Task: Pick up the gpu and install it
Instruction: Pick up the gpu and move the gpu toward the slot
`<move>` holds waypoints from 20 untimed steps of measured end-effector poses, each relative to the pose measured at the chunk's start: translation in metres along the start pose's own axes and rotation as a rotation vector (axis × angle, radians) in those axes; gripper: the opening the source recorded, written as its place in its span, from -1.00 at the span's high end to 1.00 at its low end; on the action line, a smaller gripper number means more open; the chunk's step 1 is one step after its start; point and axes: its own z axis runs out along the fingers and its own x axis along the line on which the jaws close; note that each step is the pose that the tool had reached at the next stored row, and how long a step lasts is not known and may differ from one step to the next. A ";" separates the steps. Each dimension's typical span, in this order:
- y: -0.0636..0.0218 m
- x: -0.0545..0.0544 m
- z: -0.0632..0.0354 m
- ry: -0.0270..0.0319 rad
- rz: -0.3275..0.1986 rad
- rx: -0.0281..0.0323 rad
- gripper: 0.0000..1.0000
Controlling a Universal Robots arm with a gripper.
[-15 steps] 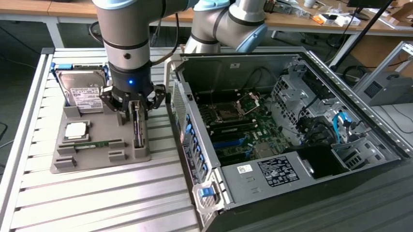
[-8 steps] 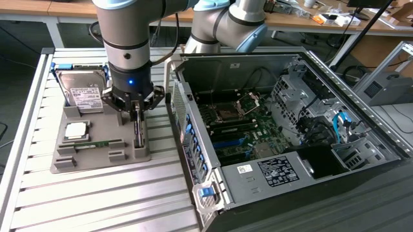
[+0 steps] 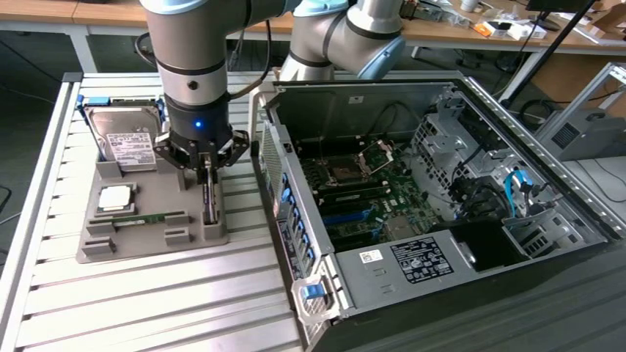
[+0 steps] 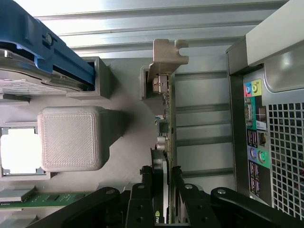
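Here — gripper (image 4: 161,172) astride the upright gpu (image 4: 167,123).

Hard drive label (image 3: 132,147): white, upper left of the frame; we cannot read its print.
Power supply sticker (image 3: 423,260): black, lower middle; white print, nothing we can read.
Case sticker (image 3: 371,257): white, just beside it; unreadable.

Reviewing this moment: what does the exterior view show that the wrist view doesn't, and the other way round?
Exterior view: the motherboard inside the open computer case, and the robot arm. Wrist view: the coloured rear ports on the case. Both: the gripper at the gpu, which stands edge-on in the gray holder.
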 end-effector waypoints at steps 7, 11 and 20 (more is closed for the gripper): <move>0.0000 0.000 0.0000 0.0000 0.000 0.0000 0.47; 0.0000 0.000 0.0000 0.0000 0.000 0.0000 0.47; 0.0001 0.000 -0.0017 0.0000 0.000 0.0000 0.47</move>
